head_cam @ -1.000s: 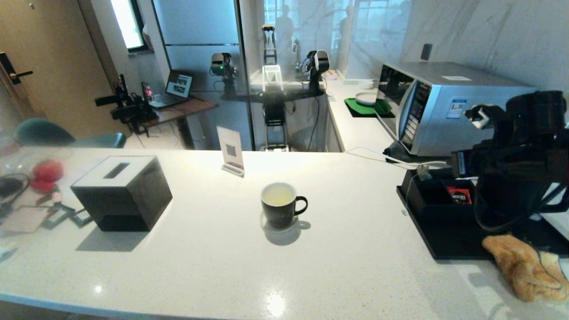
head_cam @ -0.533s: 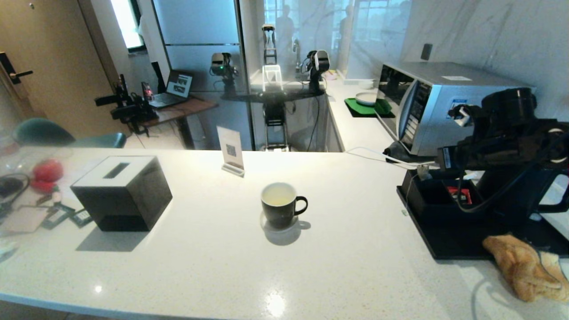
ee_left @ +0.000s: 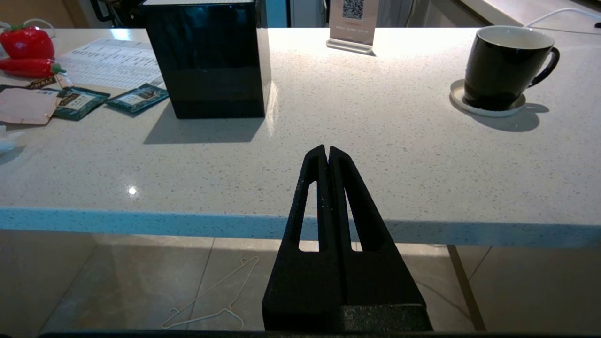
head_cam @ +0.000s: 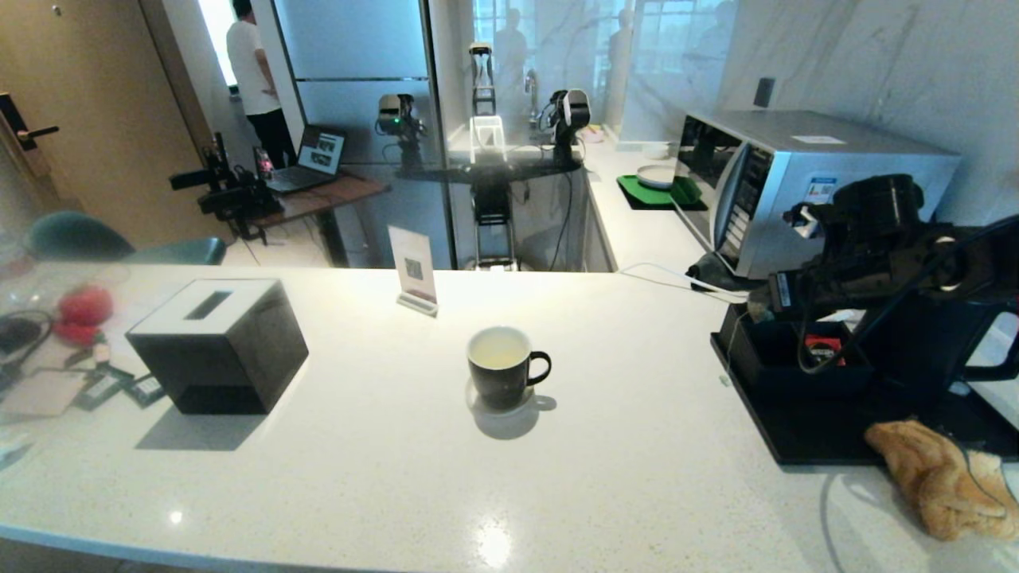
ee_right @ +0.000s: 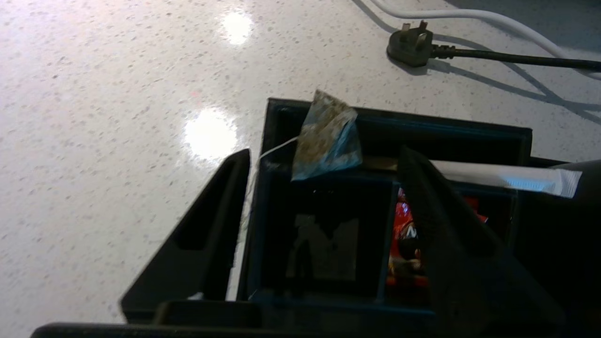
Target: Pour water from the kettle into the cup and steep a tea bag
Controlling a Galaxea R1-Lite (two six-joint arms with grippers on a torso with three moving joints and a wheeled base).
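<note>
The black cup [head_cam: 501, 368] with its white inside stands on a white coaster mid-counter, also in the left wrist view [ee_left: 504, 65]. The matte black kettle [head_cam: 927, 350] stands on the black tray [head_cam: 812, 434] at the right, partly behind my right arm. My right gripper [ee_right: 324, 152] is open over the tray's black organizer box [head_cam: 784, 362], its fingers either side of a pyramid tea bag [ee_right: 327, 136] that rests on the box's far wall, its string hanging down. My left gripper [ee_left: 327, 149] is shut and empty, low in front of the counter edge.
A red sachet [ee_right: 406, 234] and a white stick packet [ee_right: 507, 177] lie in the organizer. A microwave [head_cam: 796, 183] stands behind, a plug and cable [ee_right: 413, 44] beside the tray, an orange cloth [head_cam: 939, 477] at its front. A black tissue box [head_cam: 219, 342] and a sign [head_cam: 414, 270] are to the left.
My right arm has swung left and come down toward the organizer box, uncovering the kettle behind it. The cup and left gripper have not moved.
</note>
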